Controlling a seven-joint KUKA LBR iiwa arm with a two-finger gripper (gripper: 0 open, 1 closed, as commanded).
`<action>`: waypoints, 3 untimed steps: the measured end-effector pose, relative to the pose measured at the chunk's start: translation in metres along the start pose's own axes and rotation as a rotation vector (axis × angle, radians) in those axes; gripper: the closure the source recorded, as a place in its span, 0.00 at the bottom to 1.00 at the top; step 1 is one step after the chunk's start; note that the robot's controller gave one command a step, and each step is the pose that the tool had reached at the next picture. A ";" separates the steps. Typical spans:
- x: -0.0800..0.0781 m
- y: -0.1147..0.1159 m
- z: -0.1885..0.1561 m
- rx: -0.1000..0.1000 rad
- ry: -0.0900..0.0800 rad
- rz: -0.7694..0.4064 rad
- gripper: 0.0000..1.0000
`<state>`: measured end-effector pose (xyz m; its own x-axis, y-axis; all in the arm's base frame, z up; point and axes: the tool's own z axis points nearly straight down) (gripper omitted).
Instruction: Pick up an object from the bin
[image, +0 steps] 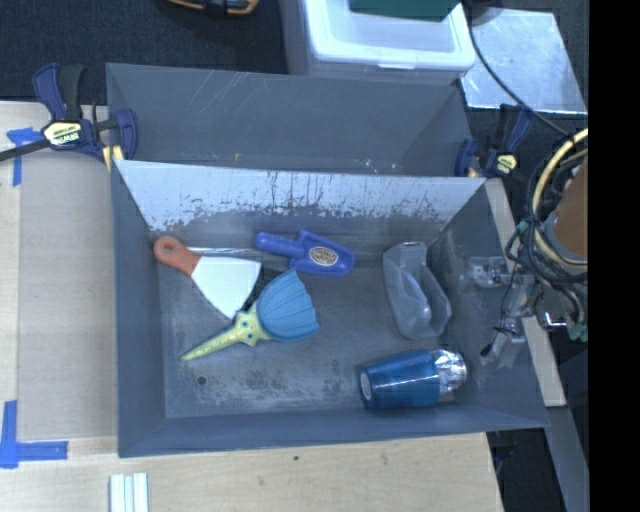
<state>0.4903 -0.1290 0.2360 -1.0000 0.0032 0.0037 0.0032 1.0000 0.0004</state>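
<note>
Blue cylinder (405, 382) with a crinkled silver end lies on its side on the floor of the grey bin (290, 120), in the near right corner, its silver end pointing toward the right wall. It is the thing nearest the tool (500, 335), which hangs at the right side of the bin, over the sloping right wall and just beyond the cylinder's silver end, not touching it as far as can be seen. Whether the tool is spread or pressed together cannot be told from this angle, and nothing shows pinched in it. Behind it the arm (562, 225) comes in from the right with dark cables looped about the wrist. Just behind the cylinder, and apart from it, a clear greyish plastic piece (415, 290) lies lengthwise toward the back wall, near the tool as well. The other things lie well apart from the tool in the left half: a white spatula (228, 280) with an orange handle, a blue handle (305, 252) bearing a round brass-coloured disc, and a blue fan-shaped brush (285, 308) with a yellow-green stem, which touches the spatula's blade.
</note>
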 end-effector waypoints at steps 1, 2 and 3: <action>-0.002 0.001 -0.003 0.001 -0.007 -0.004 0.00; 0.004 0.001 0.127 0.004 -0.010 -0.163 0.00; 0.005 0.014 0.073 0.009 -0.024 -0.250 0.00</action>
<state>0.4852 -0.1149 0.1627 -0.9694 -0.2446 -0.0192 -0.2445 0.9696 -0.0102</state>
